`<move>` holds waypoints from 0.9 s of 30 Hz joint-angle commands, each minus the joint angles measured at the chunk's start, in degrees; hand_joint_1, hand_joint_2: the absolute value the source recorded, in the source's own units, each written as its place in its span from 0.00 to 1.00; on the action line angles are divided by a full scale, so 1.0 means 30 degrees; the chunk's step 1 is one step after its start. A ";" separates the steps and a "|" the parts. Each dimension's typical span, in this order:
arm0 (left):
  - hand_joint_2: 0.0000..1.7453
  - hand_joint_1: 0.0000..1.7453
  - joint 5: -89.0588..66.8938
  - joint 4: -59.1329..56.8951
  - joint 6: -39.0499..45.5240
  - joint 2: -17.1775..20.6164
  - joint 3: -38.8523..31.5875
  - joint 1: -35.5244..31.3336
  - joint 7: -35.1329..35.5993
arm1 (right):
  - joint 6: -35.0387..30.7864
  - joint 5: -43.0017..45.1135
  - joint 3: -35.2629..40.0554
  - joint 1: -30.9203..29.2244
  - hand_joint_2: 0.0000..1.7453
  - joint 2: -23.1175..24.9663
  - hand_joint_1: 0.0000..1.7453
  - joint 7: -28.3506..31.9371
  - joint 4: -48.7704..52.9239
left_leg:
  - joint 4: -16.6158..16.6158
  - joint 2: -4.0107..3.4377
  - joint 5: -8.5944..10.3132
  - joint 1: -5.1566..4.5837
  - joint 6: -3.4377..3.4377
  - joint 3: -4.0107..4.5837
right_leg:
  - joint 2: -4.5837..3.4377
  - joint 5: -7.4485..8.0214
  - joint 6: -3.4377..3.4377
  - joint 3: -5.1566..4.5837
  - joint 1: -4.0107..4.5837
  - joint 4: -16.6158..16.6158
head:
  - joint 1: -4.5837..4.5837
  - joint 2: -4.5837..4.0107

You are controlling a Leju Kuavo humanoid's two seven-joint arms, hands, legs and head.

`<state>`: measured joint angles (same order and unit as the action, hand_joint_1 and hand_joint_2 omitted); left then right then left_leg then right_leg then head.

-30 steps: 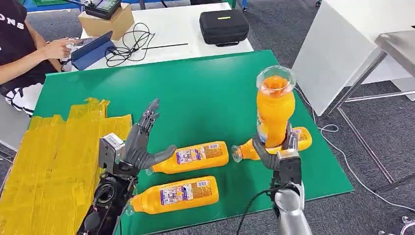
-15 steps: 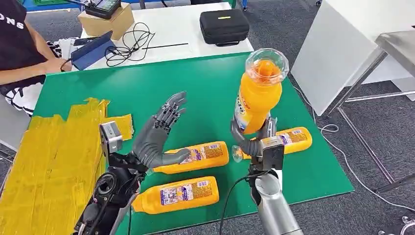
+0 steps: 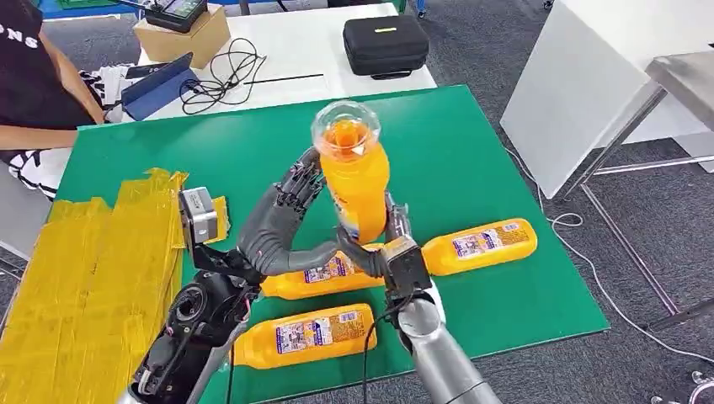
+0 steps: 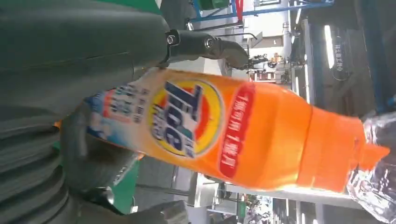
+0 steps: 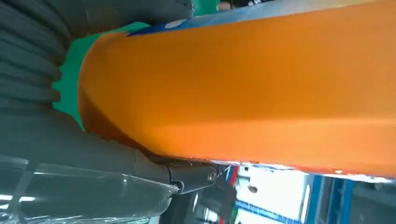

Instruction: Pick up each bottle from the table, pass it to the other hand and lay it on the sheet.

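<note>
Right hand [image 3: 389, 248] grips upright bottle [image 3: 354, 181] at its base; left hand [image 3: 278, 227] spread, fingers touching it. Risk: early release, top-heavy bottle tips.

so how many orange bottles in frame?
4. One upright in the right hand, at the open left hand: held bottle. Three lie on the green table: right bottle, middle bottle partly hidden, near bottle.

Middle lying bottle [image 3: 337, 273] partly hidden behind left hand [image 3: 274, 236]; held bottle [image 3: 355, 181] base hidden by right hand [image 3: 389, 252].
</note>
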<state>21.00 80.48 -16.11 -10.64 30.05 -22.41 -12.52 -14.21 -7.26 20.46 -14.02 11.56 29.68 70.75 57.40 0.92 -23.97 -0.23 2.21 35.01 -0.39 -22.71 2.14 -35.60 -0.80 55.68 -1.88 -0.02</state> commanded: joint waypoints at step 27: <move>1.00 0.00 -0.0753 -0.1683 0.0897 0.0627 -0.0764 -0.0730 -0.0890 | 0.5191 -0.0681 0.3862 -0.0955 1.00 -0.1520 1.00 -0.0715 -0.0897 | 0.0003 -0.0003 -0.0040 0.0008 -0.0031 -0.0086 | 0.0027 -0.0040 -0.0020 0.0095 0.0013 -0.0007 | -0.0007 0.0000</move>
<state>18.78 80.13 -13.88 -9.97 27.71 -22.30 -14.86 -1.49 -9.05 28.89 -16.39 10.95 26.71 63.64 57.40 0.95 -23.97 -0.25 2.21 35.01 -0.38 -22.70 2.15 -35.60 -0.82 55.67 -1.90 -0.02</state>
